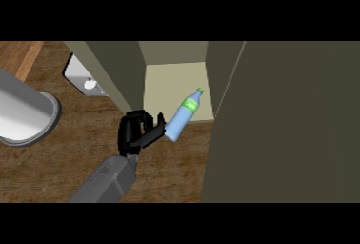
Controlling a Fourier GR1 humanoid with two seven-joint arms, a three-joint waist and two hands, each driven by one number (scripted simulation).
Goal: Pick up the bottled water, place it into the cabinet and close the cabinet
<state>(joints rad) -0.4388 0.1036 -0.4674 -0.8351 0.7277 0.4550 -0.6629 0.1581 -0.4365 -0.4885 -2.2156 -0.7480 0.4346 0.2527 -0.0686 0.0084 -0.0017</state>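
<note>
The left hand (138,131) curls beside the bottle's (183,116) base, though whether it truly grips is unclear. The bottle leans at the cabinet (172,86) opening, its base over the worktop (63,162). Letting go here risks it toppling outward and blocking the door (281,119).

The cabinet (174,81) opening is a narrow slot between its left wall (116,71) and the open door (281,124), which stands as a tall slab along the right and blocks that whole side. The tilted bottled water (184,114) lies across the slot's mouth, with the hand (137,131) just left of it. On the left, the worktop (56,167) is bare near the front; a grey cylinder (25,114) crowds the far-left edge.
</note>
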